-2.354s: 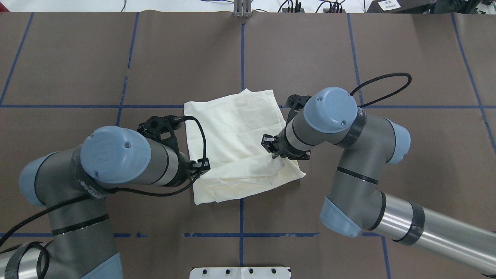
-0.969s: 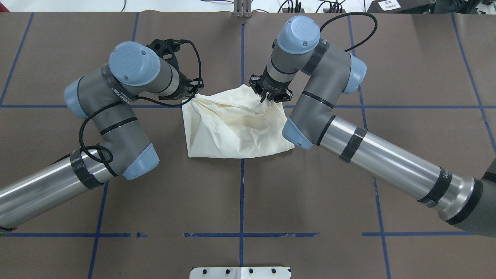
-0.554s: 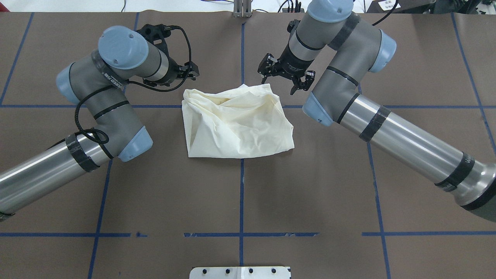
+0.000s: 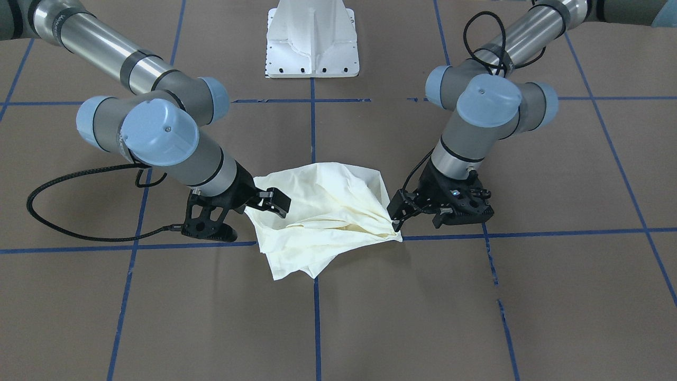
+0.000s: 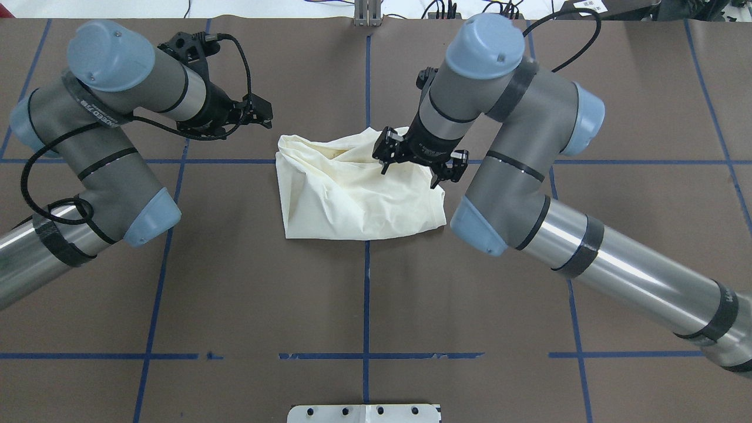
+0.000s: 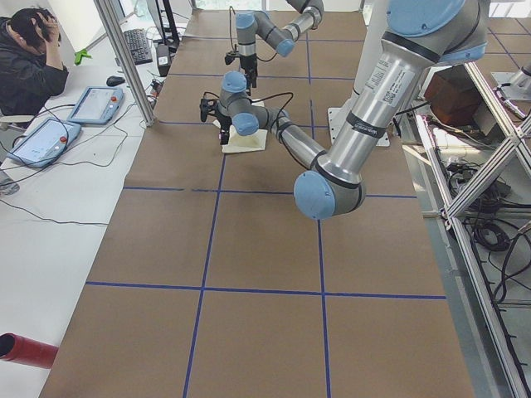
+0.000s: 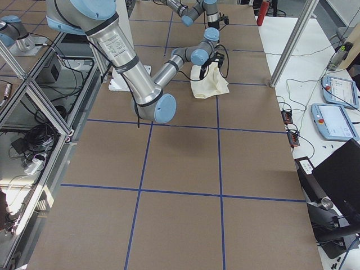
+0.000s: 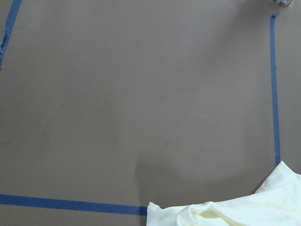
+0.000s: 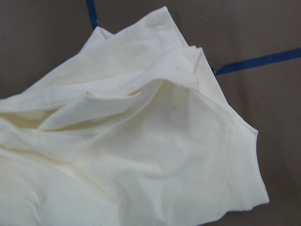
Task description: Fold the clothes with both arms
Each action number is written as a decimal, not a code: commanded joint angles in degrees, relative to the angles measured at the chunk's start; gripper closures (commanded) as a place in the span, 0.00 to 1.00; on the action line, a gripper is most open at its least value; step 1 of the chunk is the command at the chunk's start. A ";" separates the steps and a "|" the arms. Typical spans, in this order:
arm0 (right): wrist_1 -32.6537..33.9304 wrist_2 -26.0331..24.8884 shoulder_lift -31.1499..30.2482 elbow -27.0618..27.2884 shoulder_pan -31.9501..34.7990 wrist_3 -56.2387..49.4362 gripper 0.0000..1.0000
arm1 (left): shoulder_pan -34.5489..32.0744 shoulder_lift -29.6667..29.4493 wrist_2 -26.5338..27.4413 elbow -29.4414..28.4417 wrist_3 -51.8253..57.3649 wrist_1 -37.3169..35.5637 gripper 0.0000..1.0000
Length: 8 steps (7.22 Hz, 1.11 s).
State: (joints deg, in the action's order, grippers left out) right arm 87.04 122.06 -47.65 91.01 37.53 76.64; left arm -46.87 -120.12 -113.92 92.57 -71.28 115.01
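Right gripper [image 5: 410, 173] fingers spread wide above the shirt's [image 5: 352, 202] far edge. Left gripper [image 5: 264, 111] sits just off the shirt, its fingers spread wide too. The shirt lies rumpled, widest crosswise.

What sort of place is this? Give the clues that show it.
Probably a robotics lab: a left arm and right arm work at a table gridded with blue tape, and control pendants lie on a side desk.

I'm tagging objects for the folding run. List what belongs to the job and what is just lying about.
Belongs to the job:
cream T-shirt, crumpled on the table
left gripper, open, beside the shirt
right gripper, open, over the shirt

Just lying about:
white pedestal base
teach pendants on the side desk
red cylinder
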 commanded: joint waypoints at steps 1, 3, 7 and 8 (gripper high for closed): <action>4.81 -10.14 3.33 -2.28 -5.27 -1.31 0.00 | -0.33 1.90 -0.60 1.46 0.17 0.04 0.00; 4.37 -13.77 9.66 -13.45 -5.01 -7.89 0.00 | -0.33 3.58 -0.60 4.01 0.17 -0.05 0.00; -4.77 -16.32 13.87 -27.86 -0.72 -14.58 0.00 | -0.33 4.28 -0.52 4.46 0.17 -0.05 0.00; -7.82 -16.59 16.25 -32.51 1.73 -15.29 0.00 | -0.25 4.54 -0.52 4.55 0.08 -0.05 0.00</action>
State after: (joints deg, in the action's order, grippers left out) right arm 82.21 105.90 -34.30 64.13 36.78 62.56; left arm -47.19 -115.92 -114.44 97.01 -71.12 114.96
